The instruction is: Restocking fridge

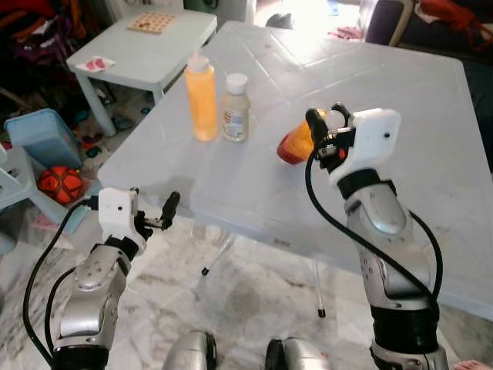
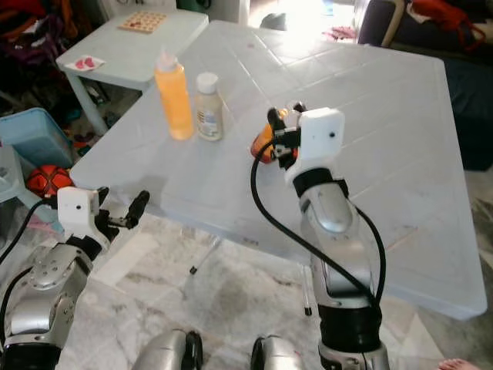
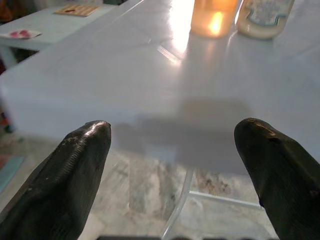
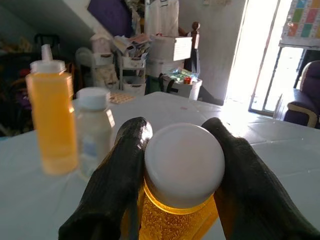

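My right gripper (image 1: 327, 119) is shut on an amber bottle (image 1: 295, 146) with a white cap (image 4: 184, 165), one finger on each side just behind the cap. The bottle is tilted, its base low over the white table (image 1: 385, 77); I cannot tell whether it touches. To its left stand a tall orange squeeze bottle (image 1: 201, 96) and a small clear bottle (image 1: 236, 108) with a white cap, side by side. My left gripper (image 1: 160, 213) is open and holds nothing, just in front of the table's near-left edge (image 3: 150, 120).
A small pale side table (image 1: 146, 38) stands at the back left with a board on it. Beside it on the floor are a blue bin (image 1: 42, 135) and a red ball (image 1: 60, 183). A dark sofa (image 1: 439, 27) lies beyond the table. Thin table legs (image 1: 219, 250) stand below.
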{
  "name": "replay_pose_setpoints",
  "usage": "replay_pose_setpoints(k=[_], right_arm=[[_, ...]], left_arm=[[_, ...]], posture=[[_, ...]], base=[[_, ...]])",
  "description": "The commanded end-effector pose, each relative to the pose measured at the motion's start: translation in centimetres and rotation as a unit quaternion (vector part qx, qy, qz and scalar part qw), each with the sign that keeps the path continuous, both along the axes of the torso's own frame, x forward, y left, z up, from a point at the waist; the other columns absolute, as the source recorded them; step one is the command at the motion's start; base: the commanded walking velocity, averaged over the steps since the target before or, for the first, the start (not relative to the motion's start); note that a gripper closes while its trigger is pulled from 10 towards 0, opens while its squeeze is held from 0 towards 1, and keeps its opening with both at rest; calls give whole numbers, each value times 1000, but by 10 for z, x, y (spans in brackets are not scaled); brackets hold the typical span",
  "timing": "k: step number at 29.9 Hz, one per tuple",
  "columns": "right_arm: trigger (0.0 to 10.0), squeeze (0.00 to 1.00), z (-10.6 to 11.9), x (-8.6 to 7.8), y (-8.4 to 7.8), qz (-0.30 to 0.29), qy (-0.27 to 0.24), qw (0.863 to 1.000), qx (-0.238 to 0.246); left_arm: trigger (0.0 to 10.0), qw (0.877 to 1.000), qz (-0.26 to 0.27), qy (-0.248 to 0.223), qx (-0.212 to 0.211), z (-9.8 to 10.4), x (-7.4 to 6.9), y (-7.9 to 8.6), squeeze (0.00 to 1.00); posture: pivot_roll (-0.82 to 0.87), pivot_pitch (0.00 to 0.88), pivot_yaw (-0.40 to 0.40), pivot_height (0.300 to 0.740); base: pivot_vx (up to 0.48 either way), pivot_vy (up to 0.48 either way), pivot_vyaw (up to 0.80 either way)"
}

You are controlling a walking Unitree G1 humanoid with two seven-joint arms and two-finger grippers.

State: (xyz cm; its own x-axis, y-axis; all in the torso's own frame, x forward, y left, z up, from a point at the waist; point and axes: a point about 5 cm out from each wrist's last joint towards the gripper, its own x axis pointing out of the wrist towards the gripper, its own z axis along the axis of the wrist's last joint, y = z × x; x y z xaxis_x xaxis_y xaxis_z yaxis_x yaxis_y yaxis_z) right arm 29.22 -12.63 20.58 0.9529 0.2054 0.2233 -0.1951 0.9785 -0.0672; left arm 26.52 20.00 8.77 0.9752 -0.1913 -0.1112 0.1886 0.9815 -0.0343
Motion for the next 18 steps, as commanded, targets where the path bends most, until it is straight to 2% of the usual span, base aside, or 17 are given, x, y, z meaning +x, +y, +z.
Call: replay_pose_setpoints(k=[1,18], right_arm=[[10000,0,0,-1,-3,-7,5,1000,-4],[10000,0,17,6,8,18,-28,999,2]], left_arm=[[10000,1000,3,1,4,-2,0,1,0],[10000,1000,2,-6,4,-2,5,-3,0]], posture=[[37,24,6,740],[41,12,-7,740]], base=[[-304,0,0],[-295,0,0]])
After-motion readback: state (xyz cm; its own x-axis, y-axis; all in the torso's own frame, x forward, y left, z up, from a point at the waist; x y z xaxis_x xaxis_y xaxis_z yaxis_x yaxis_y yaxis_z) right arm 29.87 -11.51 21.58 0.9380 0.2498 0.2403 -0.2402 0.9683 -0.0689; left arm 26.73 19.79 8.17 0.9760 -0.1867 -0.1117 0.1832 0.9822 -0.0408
